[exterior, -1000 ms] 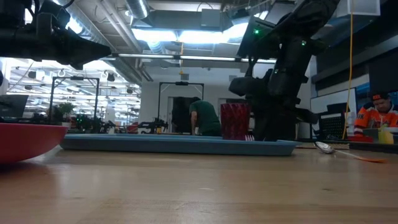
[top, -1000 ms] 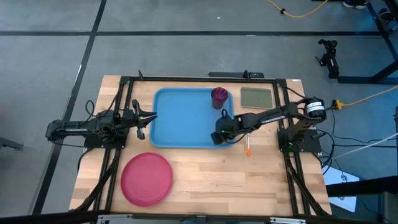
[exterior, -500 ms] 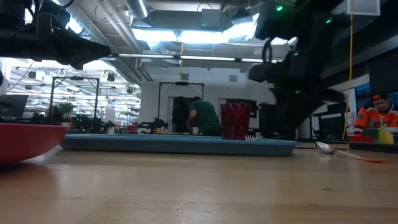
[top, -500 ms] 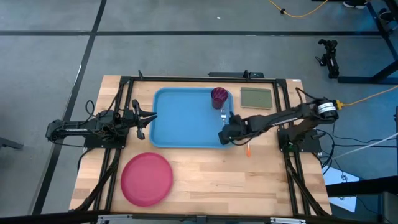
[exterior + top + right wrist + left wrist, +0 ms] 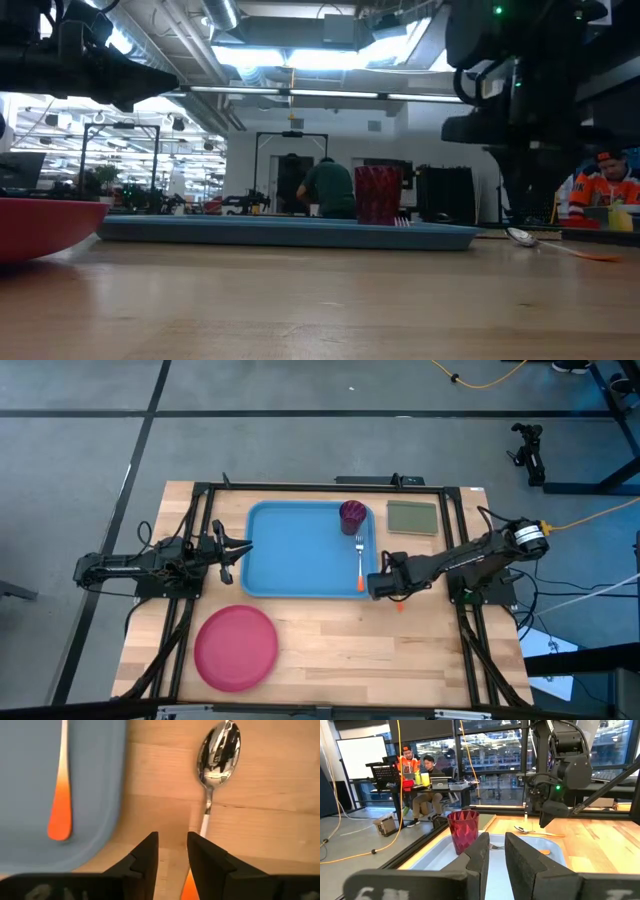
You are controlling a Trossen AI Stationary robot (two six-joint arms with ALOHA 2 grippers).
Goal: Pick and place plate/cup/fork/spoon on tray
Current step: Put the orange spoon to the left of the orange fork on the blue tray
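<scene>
Tray (image 5: 300,550): light-blue, the landmark for every entry below; sits mid-table (image 5: 330,650).
Cup (image 5: 352,515): upright inside the tray, at its far right corner.
Fork (image 5: 360,560): flat inside the tray along its right rim, tines toward the cup, orange handle toward the near edge.
Plate (image 5: 236,648): on bare table just off the tray's near left corner; not yet on the tray.
Spoon (image 5: 218,755): on the table just outside the tray's right rim, not yet on the tray; long axis roughly parallel to that rim, bowl away from the right tool, handle running back under its fingers.
Right tool (image 5: 378,586): empty, hovering beside the tray's near right corner, directly over the spoon's handle end; fingers (image 5: 146,857) stand slightly apart and pinch nothing.
Left tool (image 5: 240,547): waiting at the tray's left rim, empty; fingers nearly together with a slim gap.
Nearer arm: the right one, by far.
Judged next move: lower straight onto the handle; fingers likely need to straddle its long axis.
Green pad (image 5: 412,517): beyond the tray's far right corner.
</scene>
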